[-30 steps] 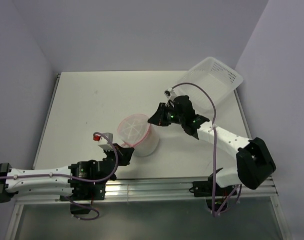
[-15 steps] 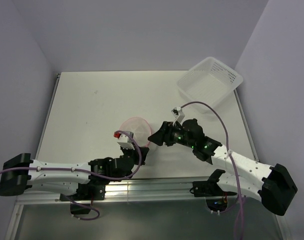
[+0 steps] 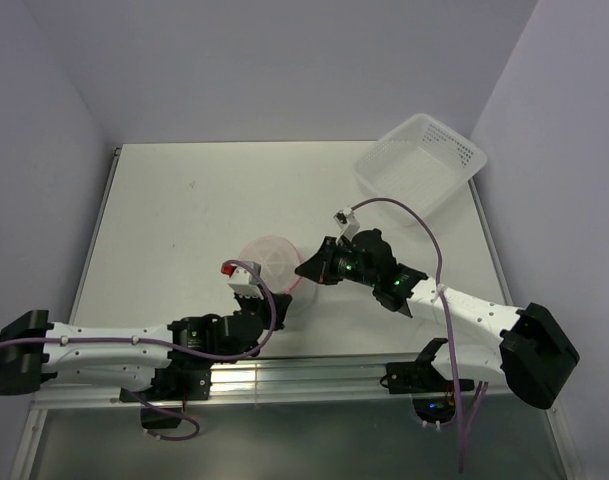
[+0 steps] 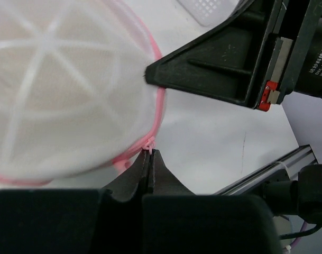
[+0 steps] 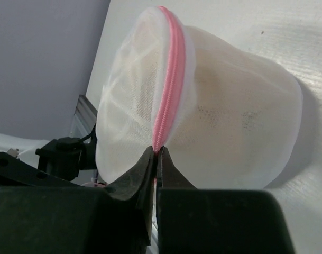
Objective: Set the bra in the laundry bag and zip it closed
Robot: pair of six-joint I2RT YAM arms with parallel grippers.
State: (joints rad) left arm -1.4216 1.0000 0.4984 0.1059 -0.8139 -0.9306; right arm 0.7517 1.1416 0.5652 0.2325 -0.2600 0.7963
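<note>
laundry bag (image 3: 267, 262): a round white mesh pouch on the table (image 3: 184, 220), with the two sets of fingertips close together on its near right rim.
pink zipper (image 5: 169, 79): runs round the pouch rim; in the right wrist view it drops straight down into the fingertips.
contents: a faint warm tint shows through the mesh; what it is cannot be told.
left gripper (image 4: 150, 154): fingers pressed together, with a small pink bit of the zipper nipped at their tips, at the pouch's near edge.
right gripper (image 5: 156, 154): fingers pressed together on the zipper band at the pouch's side; pink shows in the slit between them.
gap between grippers: in the left wrist view the right gripper's black tip touches the rim just beyond and above the left fingers, further along the same zipper.
in the way: the pouch body fills the space ahead of both sets of fingers; each arm sits in the other's view.
basket (image 3: 419, 165): white perforated plastic, at the far right corner, well beyond the right fingers and apart from the pouch.
cable (image 3: 425, 226): purple, looping above the right arm, behind its fingers.
rail (image 3: 314, 372): metal strip at the near table edge, behind both grippers.
</note>
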